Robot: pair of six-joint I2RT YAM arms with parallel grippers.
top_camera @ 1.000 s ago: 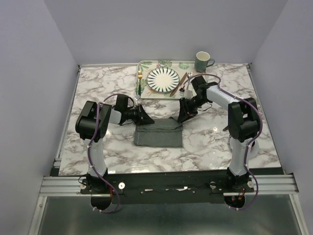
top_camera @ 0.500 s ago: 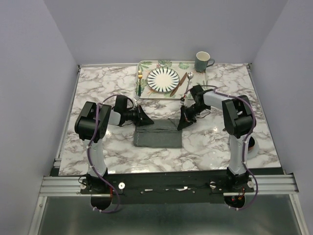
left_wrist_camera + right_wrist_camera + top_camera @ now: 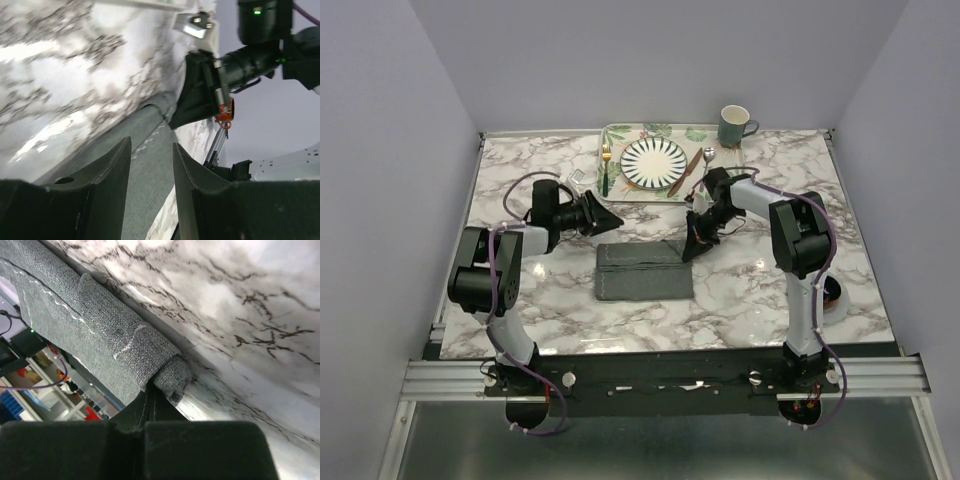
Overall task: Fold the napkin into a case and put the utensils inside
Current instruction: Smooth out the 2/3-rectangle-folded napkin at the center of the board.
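Observation:
The napkin (image 3: 642,271) lies folded into a dark grey rectangle in the middle of the table. My right gripper (image 3: 692,245) is at its far right corner, and in the right wrist view the gripper (image 3: 152,392) is shut on the bunched corner of the napkin (image 3: 170,375). My left gripper (image 3: 610,215) hangs off the cloth's far left corner, apart from it. In the left wrist view it (image 3: 151,147) is open and empty, with the napkin (image 3: 125,135) beyond it. The gold fork (image 3: 606,165), brownish knife (image 3: 691,166) and silver spoon (image 3: 706,160) lie on the tray beside the plate.
A leaf-patterned tray (image 3: 620,135) at the far edge carries a striped plate (image 3: 654,162). A green mug (image 3: 735,125) stands at its right. The marble table (image 3: 520,300) ends at a metal rail near the arm bases.
The left gripper has let go of the napkin's far left corner, opened, and drawn back to the left and away. The right gripper has shut at the far right corner.

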